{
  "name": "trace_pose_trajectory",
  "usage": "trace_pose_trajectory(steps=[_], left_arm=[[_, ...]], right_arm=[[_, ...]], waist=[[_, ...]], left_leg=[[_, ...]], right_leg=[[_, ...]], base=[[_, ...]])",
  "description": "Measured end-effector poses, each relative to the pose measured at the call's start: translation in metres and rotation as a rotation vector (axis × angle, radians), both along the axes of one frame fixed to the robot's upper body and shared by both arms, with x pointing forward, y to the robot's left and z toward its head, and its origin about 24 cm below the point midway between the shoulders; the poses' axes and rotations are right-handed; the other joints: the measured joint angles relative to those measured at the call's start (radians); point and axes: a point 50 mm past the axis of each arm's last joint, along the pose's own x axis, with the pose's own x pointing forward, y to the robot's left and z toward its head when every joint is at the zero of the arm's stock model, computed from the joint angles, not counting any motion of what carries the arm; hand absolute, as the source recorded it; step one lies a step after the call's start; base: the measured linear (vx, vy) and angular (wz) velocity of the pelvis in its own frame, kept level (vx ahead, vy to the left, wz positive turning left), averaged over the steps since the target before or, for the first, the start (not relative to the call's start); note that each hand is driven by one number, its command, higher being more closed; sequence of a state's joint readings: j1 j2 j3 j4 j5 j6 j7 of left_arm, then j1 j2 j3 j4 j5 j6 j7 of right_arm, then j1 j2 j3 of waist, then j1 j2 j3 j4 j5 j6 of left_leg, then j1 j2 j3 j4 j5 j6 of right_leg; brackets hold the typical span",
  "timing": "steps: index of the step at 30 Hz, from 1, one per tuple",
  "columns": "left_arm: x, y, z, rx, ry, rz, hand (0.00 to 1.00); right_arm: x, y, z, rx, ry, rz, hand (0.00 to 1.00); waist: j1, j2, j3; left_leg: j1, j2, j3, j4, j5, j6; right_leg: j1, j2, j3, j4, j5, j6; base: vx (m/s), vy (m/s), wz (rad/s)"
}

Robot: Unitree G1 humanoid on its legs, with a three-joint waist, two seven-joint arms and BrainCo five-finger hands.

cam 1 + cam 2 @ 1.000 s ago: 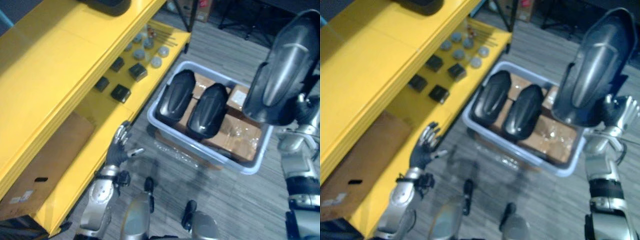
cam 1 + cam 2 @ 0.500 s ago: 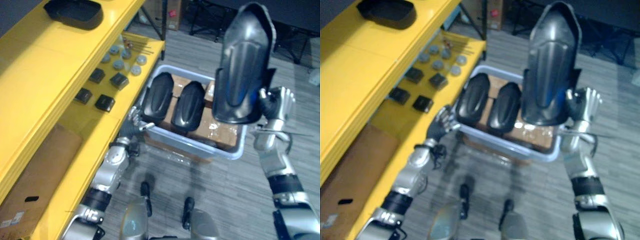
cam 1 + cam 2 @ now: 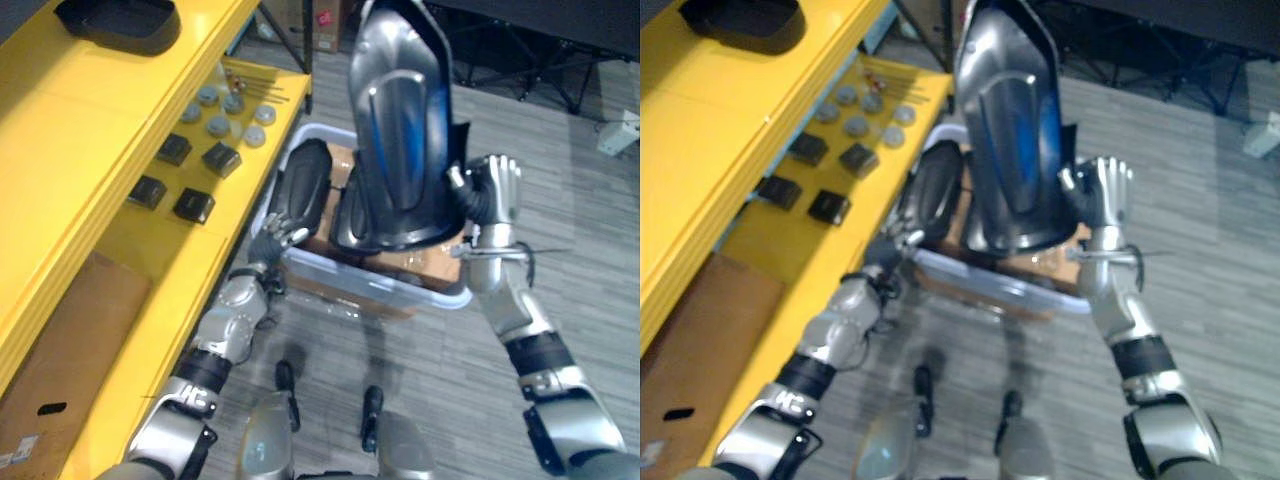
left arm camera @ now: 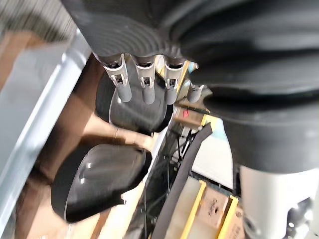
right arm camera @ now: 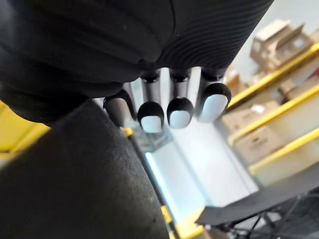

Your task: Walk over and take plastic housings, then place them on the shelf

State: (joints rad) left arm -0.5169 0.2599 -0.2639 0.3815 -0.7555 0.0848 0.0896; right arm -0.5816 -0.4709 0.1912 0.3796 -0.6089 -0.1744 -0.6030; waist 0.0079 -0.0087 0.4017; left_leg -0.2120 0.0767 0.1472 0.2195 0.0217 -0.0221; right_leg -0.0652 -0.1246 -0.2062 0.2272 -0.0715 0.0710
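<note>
Right hand: my right hand [image 3: 492, 195] pinches the edge of one plastic housing [image 3: 400, 130] between thumb and fingers. I hold it upright, raised above the grey bin [image 3: 360, 285].
Left hand: my left hand [image 3: 272, 240] sits at the bin's near corner on the shelf side, fingers straight and loose, holding nothing.
Housings in the bin: two, lying side by side, the first housing [image 4: 132, 102] and the second housing [image 4: 97, 179].
Yellow shelf [image 3: 90, 130]: just beside the bin, to my left of it.
Top level: one dark shell [image 3: 115, 22].
Lower level nearest the bin: four black blocks [image 3: 193, 205] and six grey discs [image 3: 217, 125].
Cardboard box [image 3: 70, 340]: on the lower level, further from the bin.
Writing: the box's label [image 3: 22, 448] is too small to read.
</note>
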Motion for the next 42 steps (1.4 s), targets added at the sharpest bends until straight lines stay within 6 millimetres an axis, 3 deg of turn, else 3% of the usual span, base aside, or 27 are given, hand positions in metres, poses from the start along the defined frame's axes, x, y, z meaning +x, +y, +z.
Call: trace_pose_trajectory(steps=[11,24,36,42], left_arm=[[0.002,-0.02,0.023,-0.141,-0.064,-0.121,0.0],[-0.001,-0.034,0.018,-0.03,-0.086,-0.15,0.0],[-0.003,-0.038,0.005,0.043,-0.051,-0.14,0.0],[-0.005,-0.041,-0.008,0.047,-0.007,-0.123,0.0]], right_arm=[[0.013,0.021,-0.004,-0.086,0.059,0.063,1.0],[0.026,0.029,-0.014,-0.176,0.149,0.062,1.0],[0.024,0.039,-0.018,-0.205,0.151,0.121,1.0],[0.019,0.051,-0.027,-0.228,0.152,0.182,1.0]], waist=[[0.0,0.008,0.047],[0.01,0.028,0.058],[0.019,0.029,0.058],[0.024,0.043,0.066]], left_leg=[[-0.023,-0.005,-0.009,0.004,0.002,0.002],[-0.04,-0.017,-0.047,0.033,-0.002,0.001],[-0.052,-0.018,-0.052,0.035,-0.001,0.001],[-0.052,-0.021,-0.058,0.035,-0.001,0.001]], right_leg=[[-0.029,-0.009,-0.008,0.03,-0.012,-0.001],[-0.039,-0.019,-0.019,0.074,-0.042,-0.005],[-0.055,-0.026,-0.022,0.094,-0.047,0.0],[-0.055,-0.03,-0.029,0.106,-0.06,0.001]], base=[[0.0,0.006,0.02],[-0.01,0.014,0.05],[-0.01,0.001,0.01],[0.0,-0.001,0.03]])
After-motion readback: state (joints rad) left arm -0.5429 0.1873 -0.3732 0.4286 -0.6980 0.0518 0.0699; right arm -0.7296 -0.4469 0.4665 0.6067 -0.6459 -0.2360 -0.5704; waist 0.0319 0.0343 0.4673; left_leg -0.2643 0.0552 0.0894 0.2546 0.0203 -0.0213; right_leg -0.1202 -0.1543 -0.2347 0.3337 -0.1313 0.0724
